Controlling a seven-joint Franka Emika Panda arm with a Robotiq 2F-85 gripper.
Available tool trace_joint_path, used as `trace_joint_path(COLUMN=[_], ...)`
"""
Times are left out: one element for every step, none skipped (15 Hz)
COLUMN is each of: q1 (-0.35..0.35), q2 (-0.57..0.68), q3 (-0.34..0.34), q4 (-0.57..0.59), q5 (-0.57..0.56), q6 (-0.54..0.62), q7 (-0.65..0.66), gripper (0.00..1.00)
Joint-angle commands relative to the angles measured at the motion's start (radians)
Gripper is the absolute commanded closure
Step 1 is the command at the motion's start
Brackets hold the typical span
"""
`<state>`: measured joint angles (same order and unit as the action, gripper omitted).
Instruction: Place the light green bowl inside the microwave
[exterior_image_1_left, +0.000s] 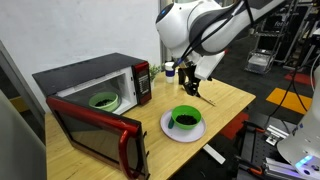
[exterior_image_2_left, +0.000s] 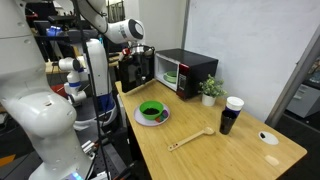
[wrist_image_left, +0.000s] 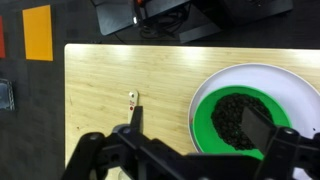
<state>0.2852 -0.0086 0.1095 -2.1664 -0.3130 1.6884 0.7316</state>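
The microwave (exterior_image_1_left: 85, 72) stands on the wooden table (exterior_image_1_left: 226, 98), door (exterior_image_1_left: 95, 130) swung open, light green bowl (exterior_image_1_left: 103, 99) sitting inside. Near it, a dark green bowl (exterior_image_1_left: 184, 118) rests on a white plate (exterior_image_1_left: 168, 129), robot arm (exterior_image_1_left: 205, 25) overhead.

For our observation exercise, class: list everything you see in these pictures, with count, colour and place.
microwave: one, black and red, door open, on table end
light green bowl: one, pale green, inside microwave
white plate: one, white, mid-table
dark green bowl: one, green, on the plate
wooden spoon: one, pale wood, on table
cups: two, one black, one white with dark blue band and white lid, beside plant
potted plant: one, green, beside microwave
small disc: one, white and black, past the cups
table: one, light wood
arm: one, white
pincer: one, black, open, above table
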Motion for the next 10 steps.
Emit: trace_joint_path(q1=[-0.054,-0.062,-0.074,-0.084,-0.095,-0.105,-0.116,-0.127,-0.136,-0.144], q2=[-0.084,-0.094,-0.099,-0.106,-0.108,-0.110,-0.109,-0.102,-0.092,-0.085], q3=[0.019,0.017,0.013,0.010,0.005,0.001,-0.006,-0.012,-0.019,-0.025], q4=[-0.074,-0.084,-0.088,-0.091,-0.093,-0.096,-0.098,-0.097,-0.094,-0.093], q5=[-0.087,-0.114,-0.143,-0.166,-0.186,-0.202,-0.209,-0.212,-0.205,-0.193], q6=[0.008,0.025,0.048,0.067,0.093,0.127,0.173,0.214,0.254,0.288], q7=[-0.202,-0.259,-0.318,-0.376,-0.435,-0.488,-0.541,-0.598,-0.656,-0.717], gripper=[0.00,0.00,0.00,0.00,0.00,0.00,0.00,0.00,0.00,0.00])
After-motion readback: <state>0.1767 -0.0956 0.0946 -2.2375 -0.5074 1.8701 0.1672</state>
